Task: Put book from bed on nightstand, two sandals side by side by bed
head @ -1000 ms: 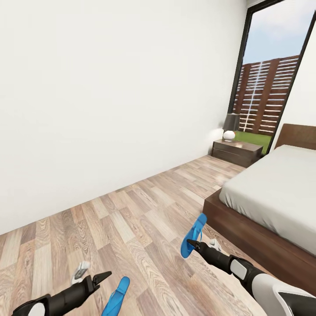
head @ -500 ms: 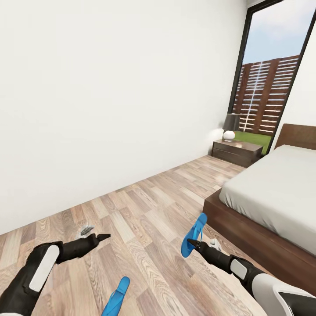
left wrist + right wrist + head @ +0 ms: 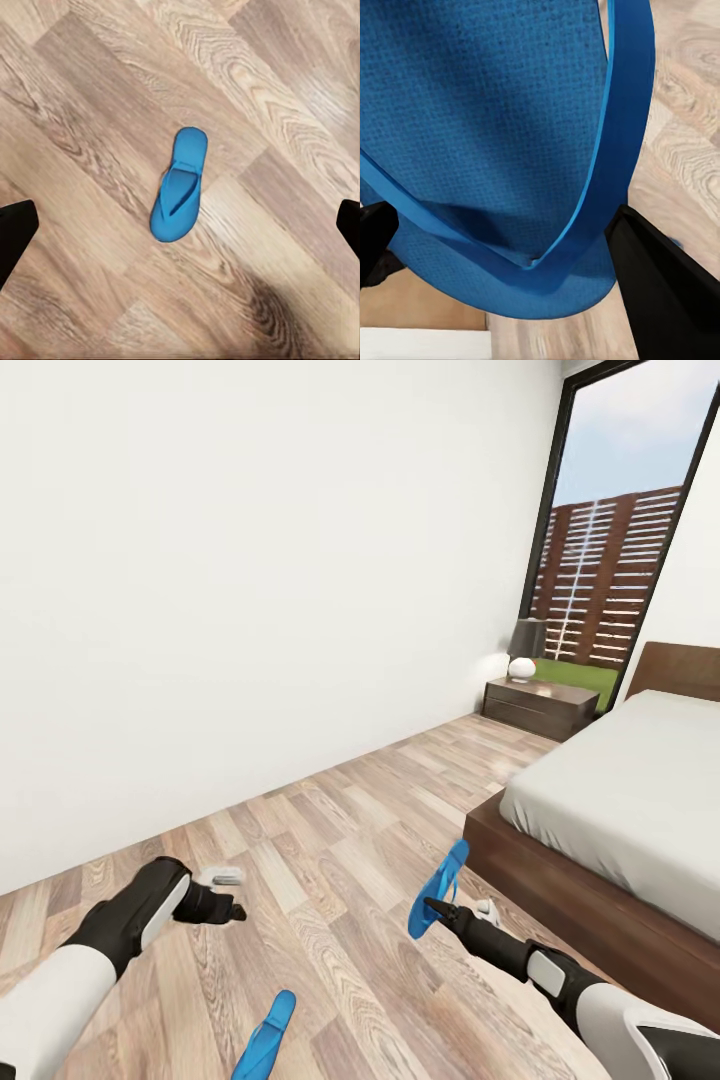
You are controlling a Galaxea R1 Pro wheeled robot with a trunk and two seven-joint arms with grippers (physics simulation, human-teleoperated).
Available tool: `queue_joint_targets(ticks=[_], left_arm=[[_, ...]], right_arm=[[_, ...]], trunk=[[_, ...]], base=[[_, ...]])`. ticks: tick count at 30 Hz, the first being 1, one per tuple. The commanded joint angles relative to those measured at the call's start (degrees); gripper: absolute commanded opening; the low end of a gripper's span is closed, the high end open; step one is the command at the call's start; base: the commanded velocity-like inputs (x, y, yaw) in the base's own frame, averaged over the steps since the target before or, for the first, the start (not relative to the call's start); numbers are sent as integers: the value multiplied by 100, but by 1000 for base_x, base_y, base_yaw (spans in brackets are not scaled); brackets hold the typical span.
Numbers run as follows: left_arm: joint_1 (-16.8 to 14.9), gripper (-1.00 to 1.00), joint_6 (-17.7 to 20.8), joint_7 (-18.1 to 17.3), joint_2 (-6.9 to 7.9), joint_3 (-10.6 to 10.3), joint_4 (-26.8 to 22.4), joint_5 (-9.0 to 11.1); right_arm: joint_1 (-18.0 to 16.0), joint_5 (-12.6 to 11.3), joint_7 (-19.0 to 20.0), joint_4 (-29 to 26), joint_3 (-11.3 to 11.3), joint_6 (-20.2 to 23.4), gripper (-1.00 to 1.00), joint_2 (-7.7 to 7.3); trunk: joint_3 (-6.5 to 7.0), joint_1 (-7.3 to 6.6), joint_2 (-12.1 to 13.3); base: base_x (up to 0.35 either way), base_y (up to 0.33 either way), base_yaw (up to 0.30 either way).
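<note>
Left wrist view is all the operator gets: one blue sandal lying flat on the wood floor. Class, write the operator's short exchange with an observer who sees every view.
Operator: Where is the other sandal?
Observer: The second sandal is tilted up off the floor in the right arm's jaws, close to the bed.
Operator: Is a nightstand in sight?
Observer: Yes, a nightstand stands past the bed by the window, with a lamp on it.
</note>
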Motion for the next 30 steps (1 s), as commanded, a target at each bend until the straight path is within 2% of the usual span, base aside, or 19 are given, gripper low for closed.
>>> queue_joint_targets(ticks=[1, 3, 8, 9, 13, 19, 30], left_arm=[[-15, 100, 17, -59, 28, -119, 8, -5], [-38, 100, 15, -279, 108, -474, 34, -78], [-49, 100, 13, -423, 156, -853, 48, -111], [-51, 100, 10, -441, 153, -992, 49, -115], [-52, 100, 4, -466, 143, -1306, 54, -120], [-53, 100, -16, -476, 127, -1481, 83, -126], [-53, 100, -129, -479, 119, -1515, 108, -133]], right_arm=[[-3, 10, 61, 3, -45, 64, -100, -9], [-2, 18, 135, 8, -41, 68, -100, -47], [-1, 19, 172, 10, -40, 70, -100, -90], [-1, 21, 174, 11, -38, 70, -100, -97], [-1, 26, 182, 11, -36, 71, -100, -106], [-1, 25, 216, 11, -35, 63, -100, -110], [-3, 7, 254, 11, -35, 50, -100, -111]], trunk=[[-6, -1, -3], [-6, -1, -3], [-6, -1, -3], [-6, -1, -3], [-78, 87, -163], [-186, 219, -404], [-383, 460, -845]], base=[[0, 0, 0], [0, 0, 0], [0, 0, 0], [0, 0, 0], [0, 0, 0], [0, 0, 0], [0, 0, 0]])
